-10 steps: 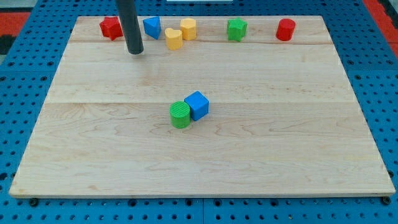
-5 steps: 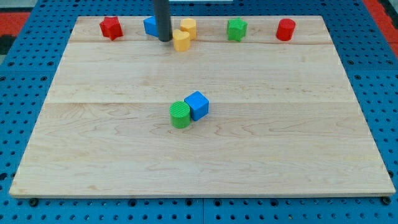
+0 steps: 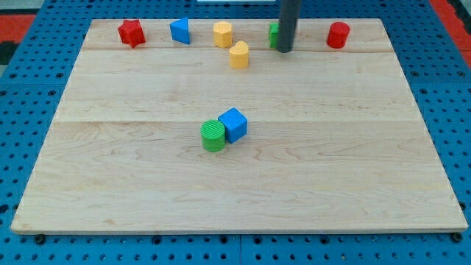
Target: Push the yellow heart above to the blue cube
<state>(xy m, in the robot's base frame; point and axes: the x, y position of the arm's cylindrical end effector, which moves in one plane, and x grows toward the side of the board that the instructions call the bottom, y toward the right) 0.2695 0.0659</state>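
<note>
The yellow heart [image 3: 238, 55] lies near the view's top, a little right of centre-left. The blue cube [image 3: 233, 124] sits in the middle of the board, touching a green cylinder [image 3: 213, 136] on its lower left. The heart is well above the cube, almost in line with it. My tip [image 3: 284, 50] is to the right of the heart, apart from it, and the rod covers part of a green block [image 3: 274, 33] at the top.
Along the view's top stand a red block [image 3: 131, 32], a blue block [image 3: 179, 31], a yellow block [image 3: 223, 34] and a red cylinder [image 3: 338, 35]. The wooden board [image 3: 110, 184] lies on a blue pegboard.
My tip swept from the view's left to the right along the top. It pushed the yellow heart right and slightly down, away from the yellow block.
</note>
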